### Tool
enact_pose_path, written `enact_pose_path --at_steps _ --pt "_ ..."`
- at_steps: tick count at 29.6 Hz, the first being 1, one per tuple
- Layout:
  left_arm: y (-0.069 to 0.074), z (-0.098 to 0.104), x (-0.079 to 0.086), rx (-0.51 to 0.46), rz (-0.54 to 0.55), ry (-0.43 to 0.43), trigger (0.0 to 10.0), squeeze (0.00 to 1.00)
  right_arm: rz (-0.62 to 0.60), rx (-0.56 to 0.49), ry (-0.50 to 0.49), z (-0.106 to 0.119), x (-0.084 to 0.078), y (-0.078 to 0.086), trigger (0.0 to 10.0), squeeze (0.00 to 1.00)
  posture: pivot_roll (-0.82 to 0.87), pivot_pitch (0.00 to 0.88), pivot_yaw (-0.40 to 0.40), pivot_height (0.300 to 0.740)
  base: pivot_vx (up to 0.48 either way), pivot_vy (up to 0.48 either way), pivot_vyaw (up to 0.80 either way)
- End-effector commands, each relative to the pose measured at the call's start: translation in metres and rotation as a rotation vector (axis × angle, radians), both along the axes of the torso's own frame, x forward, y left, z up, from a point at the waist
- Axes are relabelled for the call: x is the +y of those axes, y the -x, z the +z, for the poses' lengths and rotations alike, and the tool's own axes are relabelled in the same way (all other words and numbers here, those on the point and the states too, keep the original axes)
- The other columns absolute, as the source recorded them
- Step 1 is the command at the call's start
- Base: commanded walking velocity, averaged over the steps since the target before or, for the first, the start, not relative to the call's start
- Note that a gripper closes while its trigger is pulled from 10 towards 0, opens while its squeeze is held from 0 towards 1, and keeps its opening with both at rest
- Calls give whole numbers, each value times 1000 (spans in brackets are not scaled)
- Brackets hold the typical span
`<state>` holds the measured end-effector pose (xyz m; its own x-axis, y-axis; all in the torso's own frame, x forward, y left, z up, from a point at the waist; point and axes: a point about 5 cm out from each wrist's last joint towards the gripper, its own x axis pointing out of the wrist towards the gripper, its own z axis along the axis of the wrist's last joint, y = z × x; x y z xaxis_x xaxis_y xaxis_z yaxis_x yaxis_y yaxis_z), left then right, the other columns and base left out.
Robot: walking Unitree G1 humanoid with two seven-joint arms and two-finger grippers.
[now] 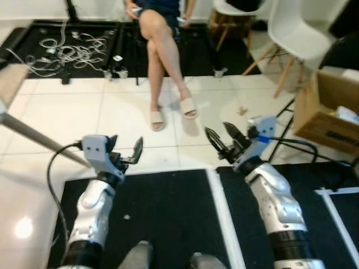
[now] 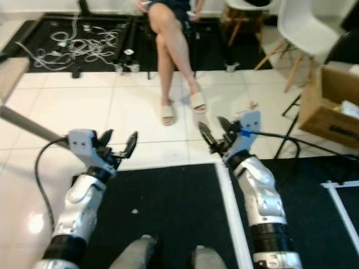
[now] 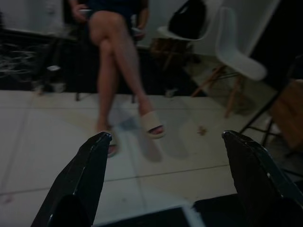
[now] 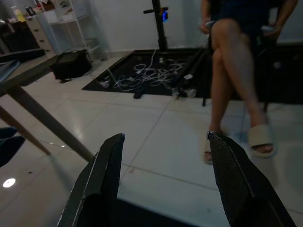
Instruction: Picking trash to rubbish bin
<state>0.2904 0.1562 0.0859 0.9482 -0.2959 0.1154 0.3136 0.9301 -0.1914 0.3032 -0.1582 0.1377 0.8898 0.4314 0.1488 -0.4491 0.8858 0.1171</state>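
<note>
A small brownish scrap (image 1: 242,110) lies on the white tiles ahead to the right, near the seated person's feet; it is also the scrap (image 3: 202,129) in the left wrist view. A tiny white speck (image 1: 127,216) sits on the black mat between my arms. My left gripper (image 1: 127,147) is raised over the mat's far edge, open and empty. My right gripper (image 1: 219,131) is held up beside it, open and empty, short of the scrap. In the wrist views the left gripper (image 3: 165,137) and right gripper (image 4: 165,137) have their fingers spread wide over bare tile.
A person sits ahead with crossed legs (image 1: 162,61) in sandals. A cardboard box (image 1: 328,109) and black stand legs are at the right, white chairs (image 1: 294,28) behind. A slanted table leg (image 1: 33,134) is at the left. Loose cables (image 1: 61,47) lie on a far mat.
</note>
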Motion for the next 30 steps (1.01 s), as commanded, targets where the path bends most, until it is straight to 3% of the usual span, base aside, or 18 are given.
enact_pose_path --at_steps 1,18,30 --pt "3 -7 -1 27 -5 -7 10000 0 -9 15 4 -4 -4 2 10000 0 -21 120 -26 740 0 0 656" --pt "3 -7 2 27 19 -21 10000 0 -2 18 0 -5 -3 2 10000 0 -21 123 -23 740 0 0 658" --pt "-2 -5 40 45 247 -131 10000 0 1 19 -1 -4 -2 2 10000 0 -22 126 -21 740 0 0 656"
